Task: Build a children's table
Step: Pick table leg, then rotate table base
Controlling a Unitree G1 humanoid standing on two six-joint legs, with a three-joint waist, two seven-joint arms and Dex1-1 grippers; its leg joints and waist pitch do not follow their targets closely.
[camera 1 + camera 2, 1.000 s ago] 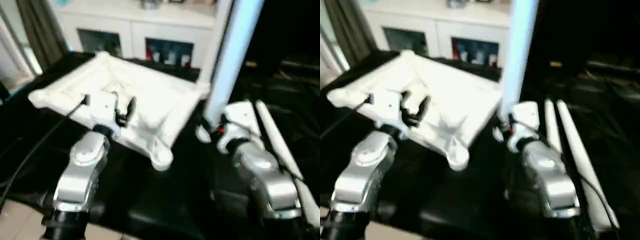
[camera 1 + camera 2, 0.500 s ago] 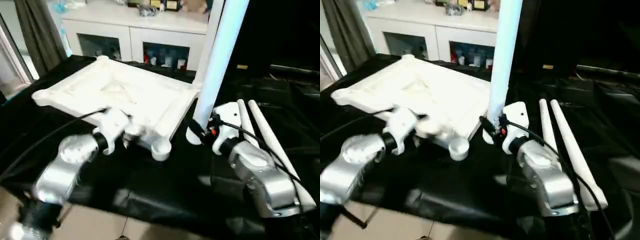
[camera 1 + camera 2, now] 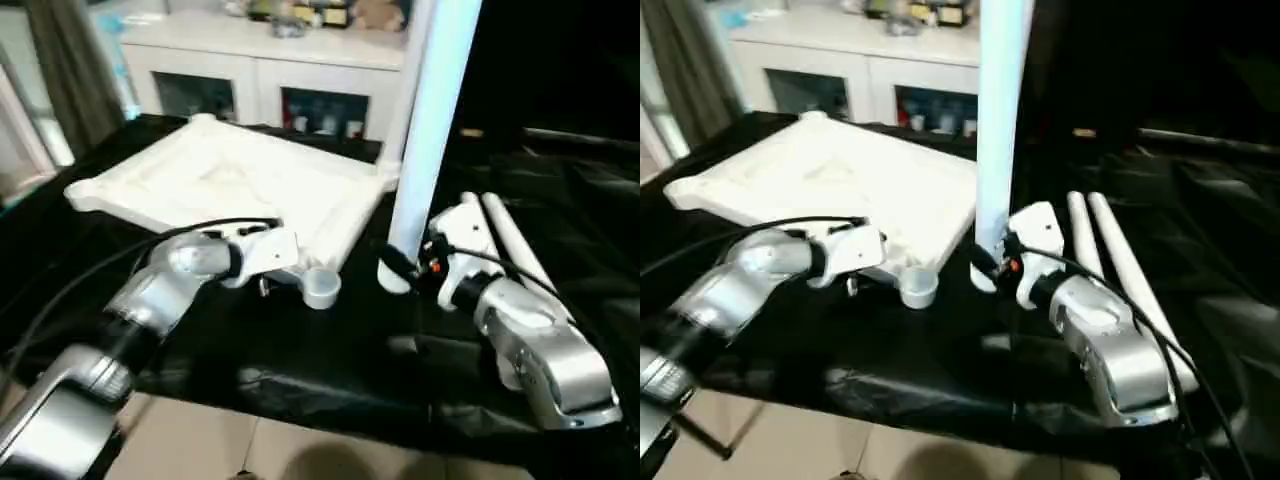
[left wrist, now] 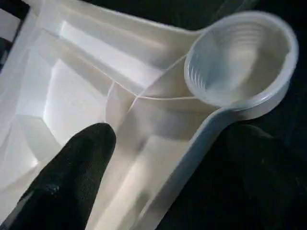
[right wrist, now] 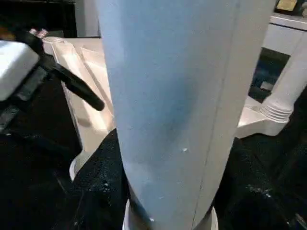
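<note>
Beside right gripper: top lay upside down, one leg already seated.
Right gripper: clamped on upright leg, not yet socketed.
Left gripper: fingers apart, straddling rim by empty socket.
Remaining: two legs lying beside.

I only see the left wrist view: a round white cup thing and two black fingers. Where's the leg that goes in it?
Observer: The right gripper holds a leg upright above the black cloth, right beside that socket at the top's near corner.
Operator: Are there more legs?
Observer: Yes, two spare legs lie side by side on the cloth, to the right of the right arm.
Operator: Is any leg in already?
Observer: It looks like it: a far leg stands in the socket at the top's far corner.
</note>
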